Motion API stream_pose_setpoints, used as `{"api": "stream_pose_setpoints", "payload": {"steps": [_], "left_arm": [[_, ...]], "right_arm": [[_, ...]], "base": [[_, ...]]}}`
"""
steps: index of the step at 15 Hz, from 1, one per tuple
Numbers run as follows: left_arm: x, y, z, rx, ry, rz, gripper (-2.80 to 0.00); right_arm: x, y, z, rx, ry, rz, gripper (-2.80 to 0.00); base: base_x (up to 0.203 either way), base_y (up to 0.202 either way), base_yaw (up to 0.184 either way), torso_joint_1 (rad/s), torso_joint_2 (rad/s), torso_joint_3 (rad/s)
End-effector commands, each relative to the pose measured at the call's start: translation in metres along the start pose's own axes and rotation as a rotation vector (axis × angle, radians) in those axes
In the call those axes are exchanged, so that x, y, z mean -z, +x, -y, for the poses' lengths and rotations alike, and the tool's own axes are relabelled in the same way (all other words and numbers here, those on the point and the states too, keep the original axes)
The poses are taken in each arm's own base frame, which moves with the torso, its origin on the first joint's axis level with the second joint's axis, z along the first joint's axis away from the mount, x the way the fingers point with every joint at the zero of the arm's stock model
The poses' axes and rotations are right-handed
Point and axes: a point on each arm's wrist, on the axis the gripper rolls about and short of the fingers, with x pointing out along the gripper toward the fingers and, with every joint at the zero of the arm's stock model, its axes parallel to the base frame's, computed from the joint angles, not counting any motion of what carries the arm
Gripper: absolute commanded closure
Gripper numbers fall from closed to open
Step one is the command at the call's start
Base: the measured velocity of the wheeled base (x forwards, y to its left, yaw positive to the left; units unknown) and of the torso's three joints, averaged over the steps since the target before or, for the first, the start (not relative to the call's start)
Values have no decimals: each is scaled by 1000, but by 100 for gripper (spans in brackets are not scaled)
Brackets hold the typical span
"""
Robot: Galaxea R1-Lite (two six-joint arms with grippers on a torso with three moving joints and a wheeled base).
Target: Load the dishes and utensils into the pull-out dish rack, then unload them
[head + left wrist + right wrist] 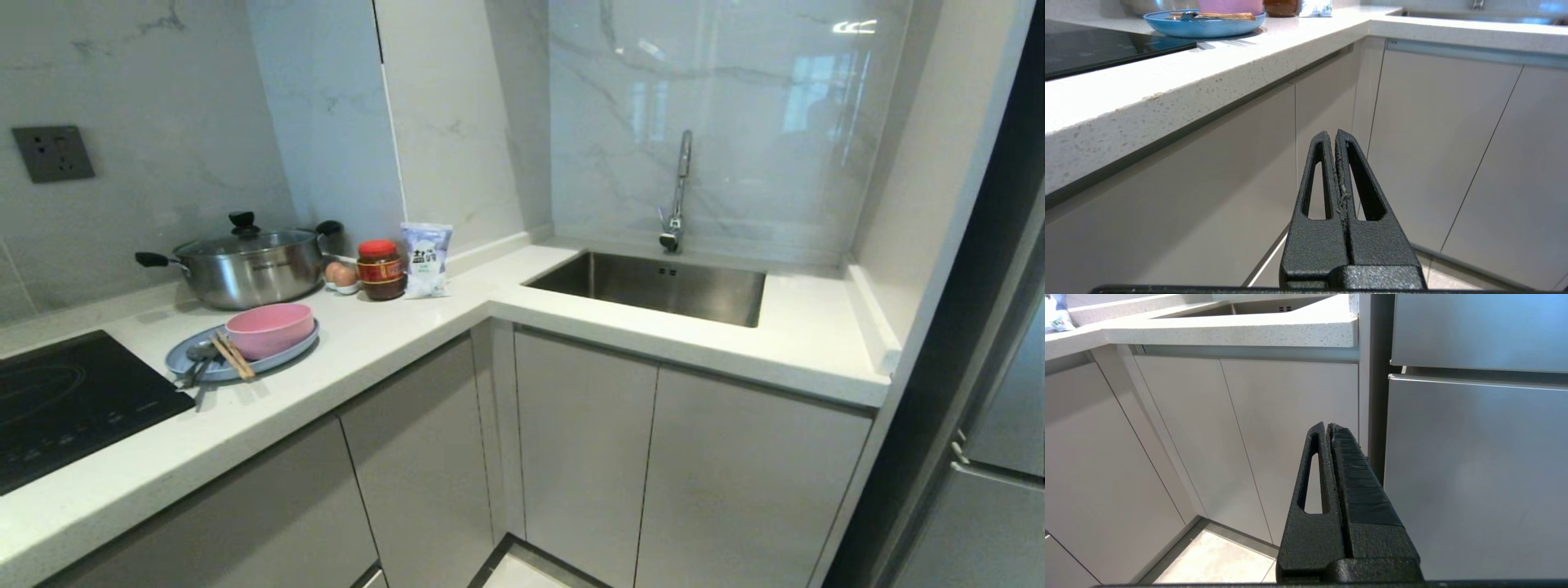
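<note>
A light-blue plate (188,359) lies on the white counter beside the hob. On it sit a pink bowl (269,329), wooden chopsticks (233,356) and a silver spoon (198,353); a fork cannot be told apart from the spoon. The plate (1204,27) with the chopsticks (1220,16) also shows at counter level in the left wrist view. The pull-out dish rack is out of view; only closed cabinet fronts show. My left gripper (1331,134) is shut and empty, below the counter edge. My right gripper (1327,425) is shut and empty, low by the cabinets. Neither arm is in the head view.
A lidded steel pot (245,265), eggs (341,275), a red-capped jar (380,269) and a white bag (426,260) stand at the back. A black hob (65,408) is at the left, a steel sink (653,286) with tap in the corner, a steel fridge (1478,469) to the right.
</note>
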Motion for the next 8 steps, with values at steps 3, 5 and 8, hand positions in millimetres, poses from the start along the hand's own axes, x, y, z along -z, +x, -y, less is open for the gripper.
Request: {"api": "stream_pose_setpoints", "payload": {"steps": [3, 5, 8], "left_arm": [[0, 0, 0, -1, -7, 0, 0], [0, 0, 0, -1, -5, 0, 0], [0, 0, 0, -1, -5, 0, 0]], "right_arm": [[0, 0, 0, 0, 1, 5, 0], [0, 0, 0, 1, 1, 5, 0], [0, 0, 0, 0, 1, 5, 0]], "base": [[0, 0, 0, 2, 0, 26], [0, 0, 0, 0, 0, 0], [0, 0, 0, 0, 0, 0]]}}
